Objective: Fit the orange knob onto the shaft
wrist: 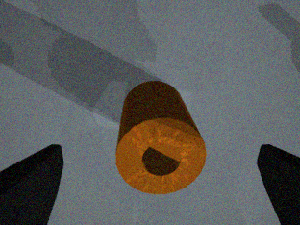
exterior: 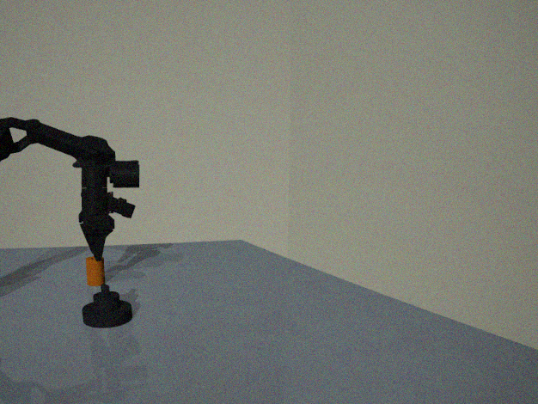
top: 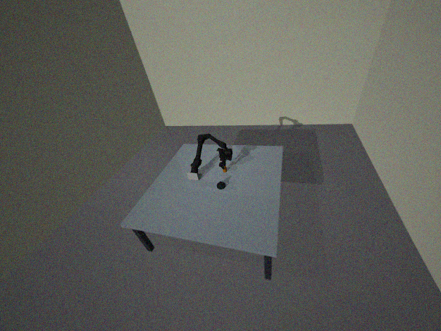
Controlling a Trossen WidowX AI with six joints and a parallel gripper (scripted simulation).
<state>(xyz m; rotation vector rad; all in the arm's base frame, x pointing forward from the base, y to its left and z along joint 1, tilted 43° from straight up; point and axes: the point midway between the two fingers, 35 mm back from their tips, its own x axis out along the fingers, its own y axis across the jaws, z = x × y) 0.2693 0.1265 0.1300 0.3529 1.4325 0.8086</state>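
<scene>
The orange knob [top: 225, 170] [exterior: 94, 272] [wrist: 131, 160] stands upright on the table. In the wrist view its D-shaped hole [wrist: 160, 162] shows, with the flat edge on the upper side, sloping down to the right. My gripper [top: 222, 167] [exterior: 99, 260] [wrist: 164, 156] is open and points down, its tips around the height of the knob's top. In the wrist view a finger stands on each side of the knob with a gap. The round dark pedestal [top: 220, 185] [exterior: 106, 316] stands apart from the knob. Its shaft [exterior: 105, 288] points up; its flat side cannot be made out. The pedestal is not in the wrist view.
The blue-grey table [top: 213, 213] [exterior: 326, 347] carries everything. The arm's pale base block [top: 193, 175] sits left of the knob and pedestal in the top view. Shadows of the arm lie across the table.
</scene>
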